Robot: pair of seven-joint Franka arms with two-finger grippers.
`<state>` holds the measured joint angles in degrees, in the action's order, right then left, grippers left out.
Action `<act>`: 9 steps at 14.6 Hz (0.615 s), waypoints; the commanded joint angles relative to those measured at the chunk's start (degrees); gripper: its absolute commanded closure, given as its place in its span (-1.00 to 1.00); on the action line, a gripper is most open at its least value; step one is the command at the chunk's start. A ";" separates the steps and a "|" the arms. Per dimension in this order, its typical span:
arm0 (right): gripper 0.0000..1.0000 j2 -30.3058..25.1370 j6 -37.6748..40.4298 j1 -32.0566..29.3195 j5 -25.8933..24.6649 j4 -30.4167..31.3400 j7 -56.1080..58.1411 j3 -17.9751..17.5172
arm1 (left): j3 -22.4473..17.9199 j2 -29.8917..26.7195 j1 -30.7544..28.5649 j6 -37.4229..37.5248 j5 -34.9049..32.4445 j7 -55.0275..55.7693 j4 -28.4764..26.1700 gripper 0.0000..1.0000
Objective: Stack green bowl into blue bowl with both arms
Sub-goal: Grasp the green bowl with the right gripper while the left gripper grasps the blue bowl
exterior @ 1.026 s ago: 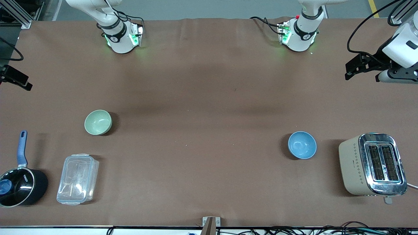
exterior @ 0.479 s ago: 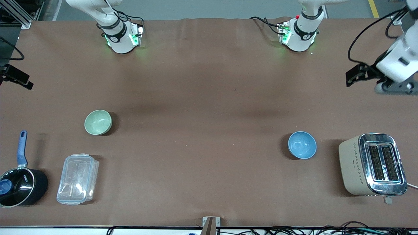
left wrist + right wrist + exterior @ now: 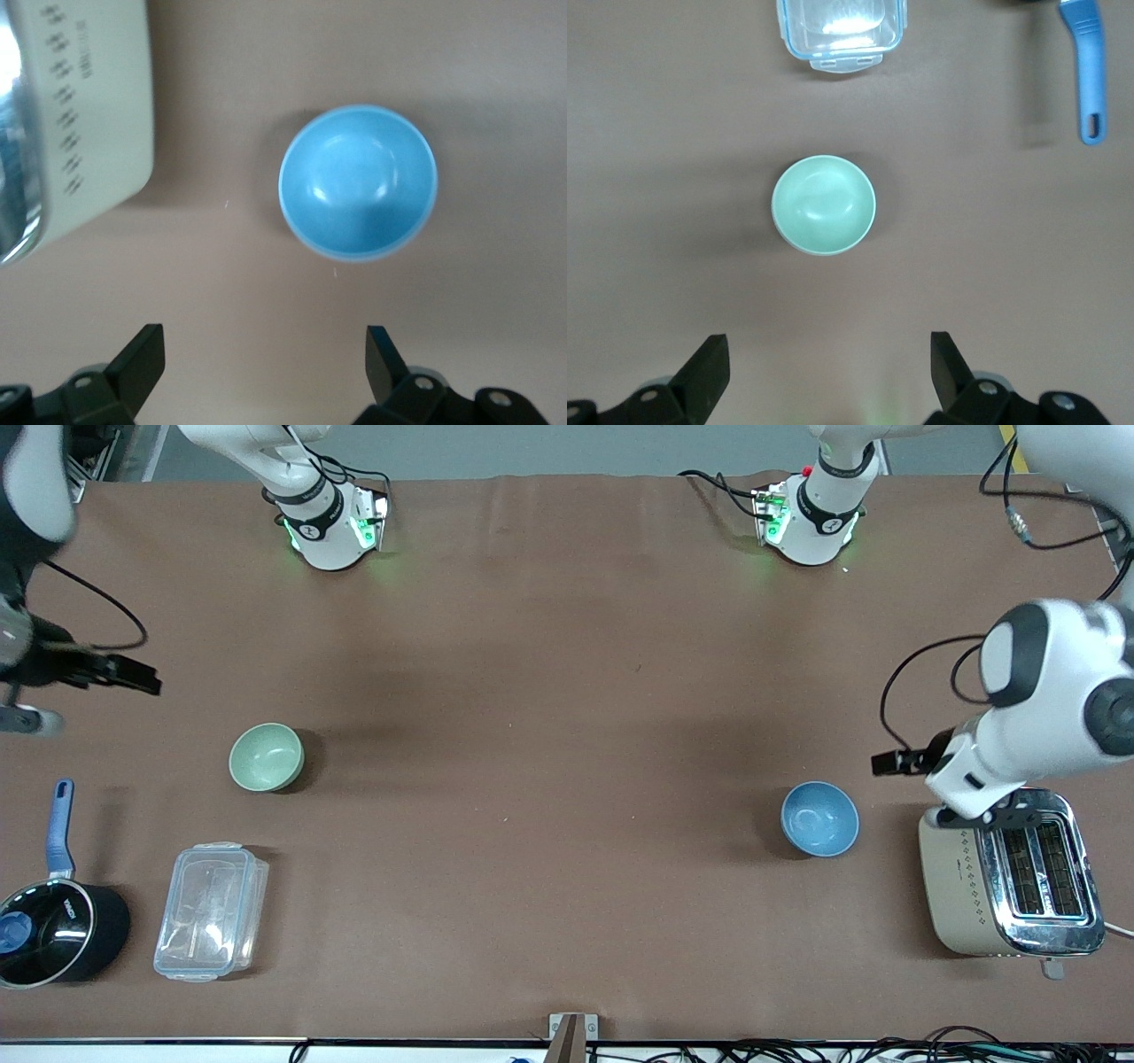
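Note:
The green bowl [image 3: 266, 756] stands upright and empty on the brown table toward the right arm's end. It also shows in the right wrist view [image 3: 824, 204]. The blue bowl [image 3: 819, 818] stands upright and empty toward the left arm's end, beside the toaster. It also shows in the left wrist view [image 3: 358, 183]. My left gripper [image 3: 891, 763] hangs in the air over the table near the blue bowl and the toaster, open and empty [image 3: 263, 361]. My right gripper [image 3: 133, 682] hangs in the air near the green bowl, open and empty [image 3: 830, 363].
A beige and chrome toaster [image 3: 1010, 872] stands at the left arm's end. A clear lidded container [image 3: 211, 911] and a black saucepan [image 3: 53, 930] with a blue handle [image 3: 60, 825] lie nearer the front camera than the green bowl.
Both arms have swung in from the table's ends. The left arm came down toward the toaster and the blue bowl. The right arm came in toward the green bowl. The bowls have not moved.

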<state>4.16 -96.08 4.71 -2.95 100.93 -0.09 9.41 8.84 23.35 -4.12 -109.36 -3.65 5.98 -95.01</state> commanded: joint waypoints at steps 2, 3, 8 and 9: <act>-1.00 -1.88 -20.49 -0.22 -1.62 17.95 5.09 3.14 | 0.13 7.13 -0.09 -7.25 -1.10 1.93 1.05 -0.93; -1.00 -1.35 -25.59 -0.31 -1.62 20.77 5.97 3.42 | 0.13 8.62 -0.09 -8.49 -1.10 1.93 1.14 -0.76; -1.00 7.15 -50.75 -0.92 -1.44 31.52 5.98 3.77 | 0.13 13.81 -0.09 -12.54 -1.19 2.02 1.49 -0.12; -1.00 9.61 -55.22 -1.54 -1.36 32.48 5.98 3.77 | 0.13 14.43 -0.18 -13.33 -1.19 1.93 1.49 -0.12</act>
<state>10.17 -144.97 4.29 -3.63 131.77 5.53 13.40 8.83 36.18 -4.24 -121.51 -3.65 6.91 -94.57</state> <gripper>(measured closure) 0.000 0.401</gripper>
